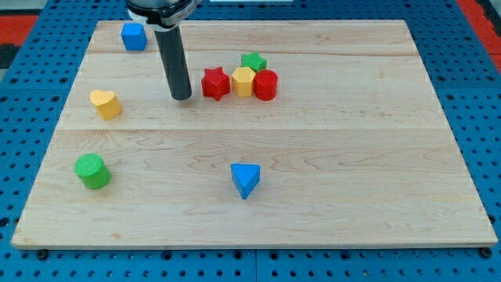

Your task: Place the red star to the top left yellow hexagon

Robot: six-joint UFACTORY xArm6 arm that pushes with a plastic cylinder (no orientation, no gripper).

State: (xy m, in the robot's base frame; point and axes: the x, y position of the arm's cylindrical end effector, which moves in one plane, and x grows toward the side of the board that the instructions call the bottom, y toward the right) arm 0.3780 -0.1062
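Note:
The red star (215,83) lies on the wooden board, touching the left side of the yellow hexagon (243,81). A red round block (265,84) touches the hexagon's right side and a green star (253,62) sits just above it. My tip (182,97) rests on the board a short way left of the red star, with a small gap between them. The dark rod rises from the tip to the view's top.
A blue cube (134,36) is at the top left. A yellow heart (105,103) lies at the left, a green cylinder (92,171) at the bottom left, and a blue triangle (245,179) at the bottom middle. The board's edge (250,237) borders blue pegboard.

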